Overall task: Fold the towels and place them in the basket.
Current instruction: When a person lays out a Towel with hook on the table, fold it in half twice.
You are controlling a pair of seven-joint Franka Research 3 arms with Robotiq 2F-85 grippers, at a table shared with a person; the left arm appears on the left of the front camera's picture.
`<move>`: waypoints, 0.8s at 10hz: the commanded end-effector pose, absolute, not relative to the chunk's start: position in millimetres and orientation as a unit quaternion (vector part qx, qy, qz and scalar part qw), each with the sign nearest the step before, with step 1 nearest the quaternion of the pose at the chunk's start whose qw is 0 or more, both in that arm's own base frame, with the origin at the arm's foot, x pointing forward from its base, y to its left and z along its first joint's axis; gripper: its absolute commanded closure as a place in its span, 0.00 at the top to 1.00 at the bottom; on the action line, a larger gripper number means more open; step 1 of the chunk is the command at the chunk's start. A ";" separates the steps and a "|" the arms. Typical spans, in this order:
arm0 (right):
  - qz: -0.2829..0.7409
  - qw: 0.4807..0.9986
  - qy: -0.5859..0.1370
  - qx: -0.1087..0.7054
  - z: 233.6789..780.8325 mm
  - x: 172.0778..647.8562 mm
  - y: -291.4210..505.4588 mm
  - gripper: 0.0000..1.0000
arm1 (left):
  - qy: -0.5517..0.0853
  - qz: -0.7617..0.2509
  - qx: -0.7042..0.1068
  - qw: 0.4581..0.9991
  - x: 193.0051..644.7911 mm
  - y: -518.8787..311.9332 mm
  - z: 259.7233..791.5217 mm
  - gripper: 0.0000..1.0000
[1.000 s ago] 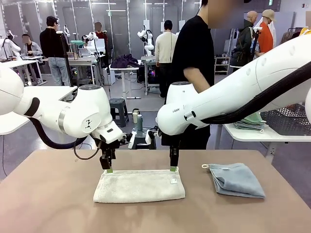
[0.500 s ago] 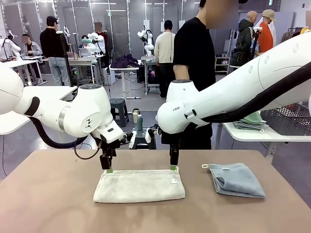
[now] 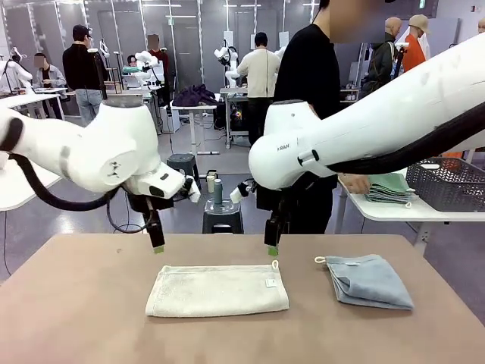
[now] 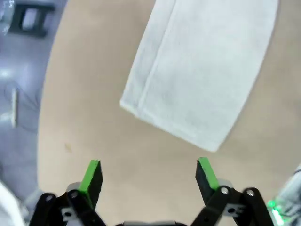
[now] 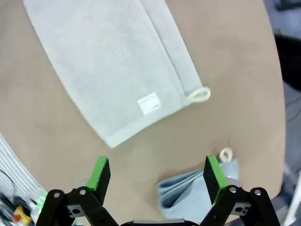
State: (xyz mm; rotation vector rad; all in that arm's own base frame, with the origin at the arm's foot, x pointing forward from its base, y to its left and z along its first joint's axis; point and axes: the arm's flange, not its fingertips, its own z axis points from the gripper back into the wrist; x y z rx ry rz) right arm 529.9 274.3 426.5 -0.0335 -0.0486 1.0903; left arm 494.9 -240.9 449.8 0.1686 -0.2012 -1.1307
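A cream towel [image 3: 217, 290] lies folded in a long strip on the brown table [image 3: 76, 318]; it also lies flat in the left wrist view [image 4: 207, 70] and the right wrist view [image 5: 113, 70], where its white label and corner loop show. A pale blue-grey towel [image 3: 369, 280] sits folded to its right, its corner visible between the right fingers [image 5: 188, 193]. My left gripper [image 3: 157, 245] hangs open above the cream towel's far left corner, holding nothing [image 4: 148, 176]. My right gripper [image 3: 272, 246] hangs open above the far right corner, also holding nothing [image 5: 157, 174]. A dark grey basket [image 3: 449, 186] stands on the side table at right.
A person in black stands at the table's far side, a hand on a stack of green folded cloths [image 3: 392, 187] on the white side table [image 3: 409, 212]. A small black stool [image 3: 223, 216] sits just beyond the far edge.
Both grippers have lifted off the cream towel's far edge and risen a little; the left one also shifted left. The towel stays flat. The person has moved right, reaching to the side table.
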 end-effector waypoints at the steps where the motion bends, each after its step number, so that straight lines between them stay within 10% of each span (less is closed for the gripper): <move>1: 0.398 0.917 -0.017 -0.028 430.9 498.2 279.3 1.00 | -0.074 -0.454 0.128 0.879 438.4 -236.3 469.5 1.00; 8: 0.196 0.979 -0.036 0.037 389.2 488.6 272.2 1.00 | -0.120 -0.351 0.036 0.928 286.8 -142.3 498.8 1.00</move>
